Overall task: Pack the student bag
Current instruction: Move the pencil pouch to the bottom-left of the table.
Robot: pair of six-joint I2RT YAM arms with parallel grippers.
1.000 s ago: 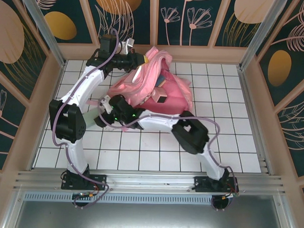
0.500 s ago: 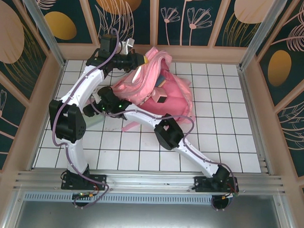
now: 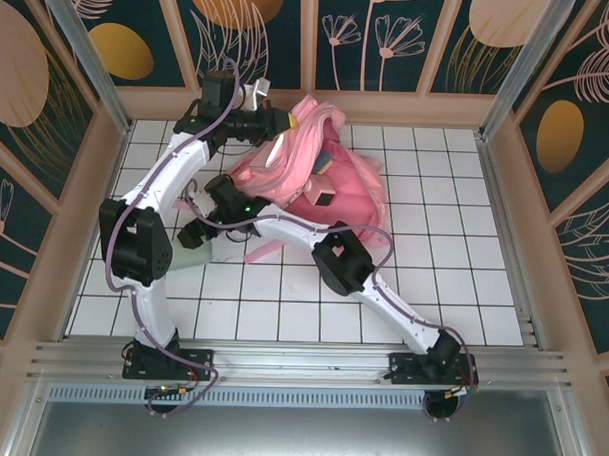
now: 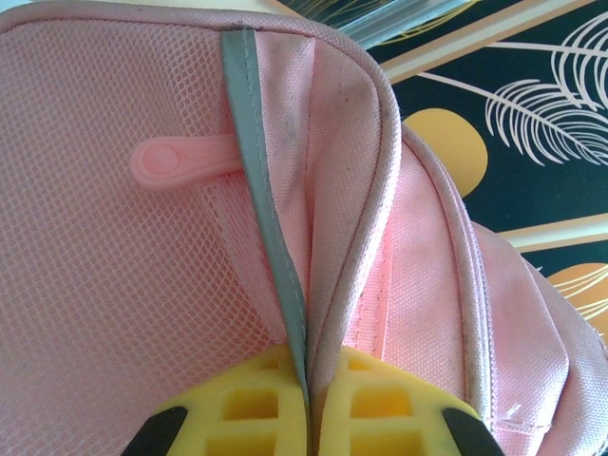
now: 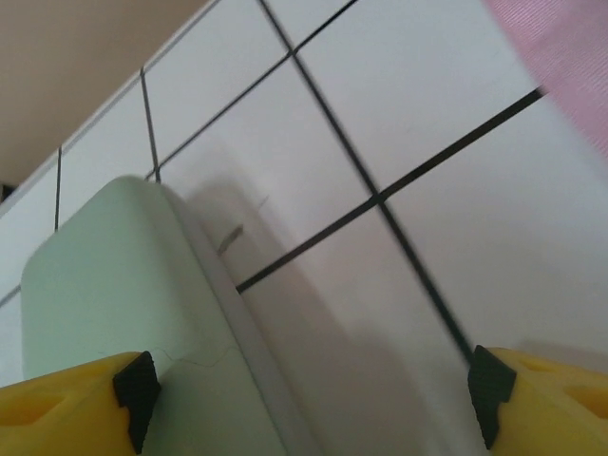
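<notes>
While the left end effector point(image 4: 309, 410) is clenching a seam of the student bag point(image 3: 336, 184) at the counter's point(image 3: 434, 253) far side, the right end effector point(image 5: 313, 394) is hovering released, off-centre above a pale green case point(image 5: 104, 285); centring it between both fingers before closing seems wise.

You see a pale green case point(image 3: 195, 256) lying flat on the white-tiled worktop point(image 3: 282, 307). Dark leaf-patterned panels point(image 3: 391, 36) stand behind it.
</notes>
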